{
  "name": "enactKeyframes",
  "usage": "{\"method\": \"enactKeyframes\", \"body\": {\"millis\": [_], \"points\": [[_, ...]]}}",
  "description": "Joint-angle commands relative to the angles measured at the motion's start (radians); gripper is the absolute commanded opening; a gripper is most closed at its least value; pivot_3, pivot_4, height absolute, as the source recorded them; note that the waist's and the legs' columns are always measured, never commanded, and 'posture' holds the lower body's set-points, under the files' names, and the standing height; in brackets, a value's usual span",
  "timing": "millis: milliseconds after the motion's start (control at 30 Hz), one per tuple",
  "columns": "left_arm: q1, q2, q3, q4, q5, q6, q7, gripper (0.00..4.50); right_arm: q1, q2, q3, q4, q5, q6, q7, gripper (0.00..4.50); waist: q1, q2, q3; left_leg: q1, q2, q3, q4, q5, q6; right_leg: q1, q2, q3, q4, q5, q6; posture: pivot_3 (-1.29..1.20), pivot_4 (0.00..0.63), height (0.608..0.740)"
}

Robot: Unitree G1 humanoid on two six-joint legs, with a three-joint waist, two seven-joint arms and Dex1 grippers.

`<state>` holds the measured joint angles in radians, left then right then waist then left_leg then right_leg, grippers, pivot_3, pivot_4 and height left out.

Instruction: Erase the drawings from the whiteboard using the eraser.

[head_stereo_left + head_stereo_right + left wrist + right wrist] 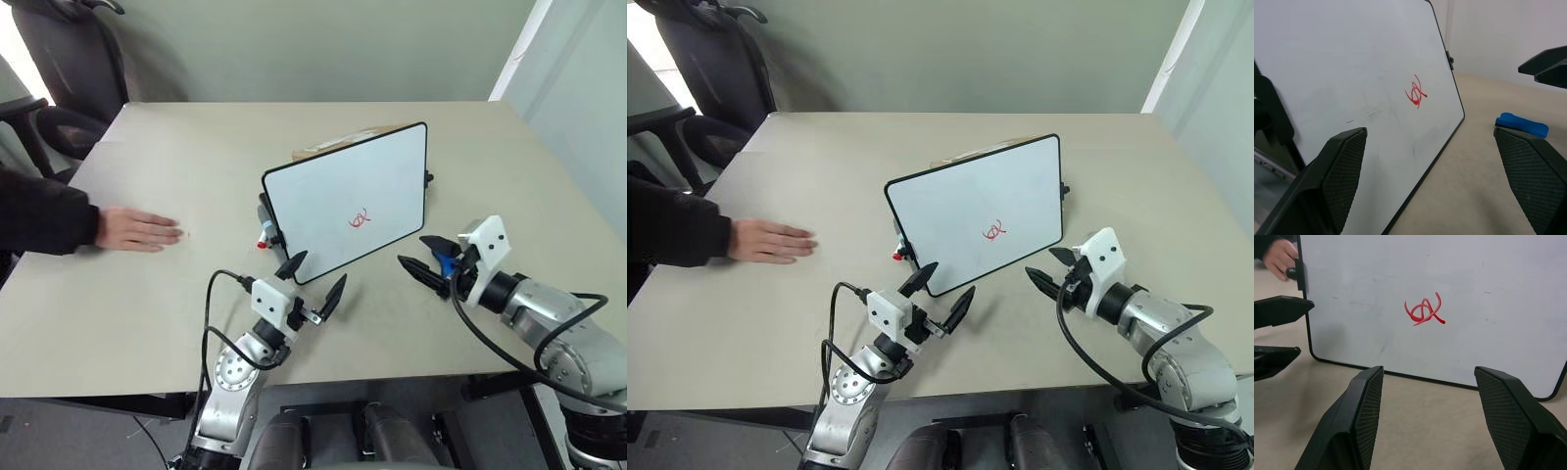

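Whiteboard (348, 201) stands propped and tilted back near the middle of your table (147, 323), its red drawings (360, 218) low on its face. Just beside the board's lower right corner you have the blue eraser (447, 264), under the right gripper (424, 258), whose fingers are partly open and hold nothing. Your left gripper (313, 282) hangs before the board's lower edge, wide open and empty. A red-tipped marker (263, 242) lies at the board's left edge, and farther left a person's hand (137, 230) rests flat on the table.
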<state>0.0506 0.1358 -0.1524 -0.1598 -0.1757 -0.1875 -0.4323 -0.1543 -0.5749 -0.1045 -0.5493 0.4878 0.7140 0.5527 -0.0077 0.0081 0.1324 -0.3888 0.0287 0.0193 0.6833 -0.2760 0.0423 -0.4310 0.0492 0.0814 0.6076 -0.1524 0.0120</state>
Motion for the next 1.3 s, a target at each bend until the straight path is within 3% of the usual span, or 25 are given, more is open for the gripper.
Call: {"method": "enactKeyframes", "body": {"millis": [33, 300, 667, 1300], "points": [[-0.007, 0.001, 0.006, -0.043, -0.002, -0.009, 0.003, 4.5, -0.012, -0.016, -0.027, -0.018, 0.012, -0.013, 0.008, 3.13, 0.0, 0.0, 0.0, 0.0, 0.0, 0.0, 0.0, 0.0, 0.0, 0.0, 0.0, 0.0, 0.0, 0.0, 0.0, 0.0, 0.15, 0.74], [-0.029, -0.005, -0.001, -0.015, 0.014, -0.018, 0.007, 4.5, -0.021, -0.015, -0.037, 0.011, 0.001, -0.015, -0.01, 3.13, 0.0, 0.0, 0.0, 0.0, 0.0, 0.0, 0.0, 0.0, 0.0, 0.0, 0.0, 0.0, 0.0, 0.0, 0.0, 0.0, 0.15, 0.74], [-0.027, -0.012, -0.011, -0.019, 0.016, -0.023, 0.008, 4.5, -0.139, -0.02, -0.059, 0.227, -0.106, 0.129, -0.182, 3.13, 0.001, 0.0, 0.0, 0.001, 0.0, 0.0, 0.0, 0.0, 0.0, 0.0, 0.0, 0.0, 0.0, 0.0, 0.001, 0.0, 0.15, 0.74], [-0.047, -0.013, -0.015, -0.005, 0.006, -0.028, -0.007, 4.5, -0.205, -0.03, -0.021, 0.333, -0.108, 0.374, -0.184, 3.13, 0.001, 0.0, 0.0, 0.0, 0.0, 0.0, 0.0, 0.0, 0.0, 0.0, 0.0, 0.0, 0.0, 0.0, 0.001, 0.0, 0.15, 0.74]]}}
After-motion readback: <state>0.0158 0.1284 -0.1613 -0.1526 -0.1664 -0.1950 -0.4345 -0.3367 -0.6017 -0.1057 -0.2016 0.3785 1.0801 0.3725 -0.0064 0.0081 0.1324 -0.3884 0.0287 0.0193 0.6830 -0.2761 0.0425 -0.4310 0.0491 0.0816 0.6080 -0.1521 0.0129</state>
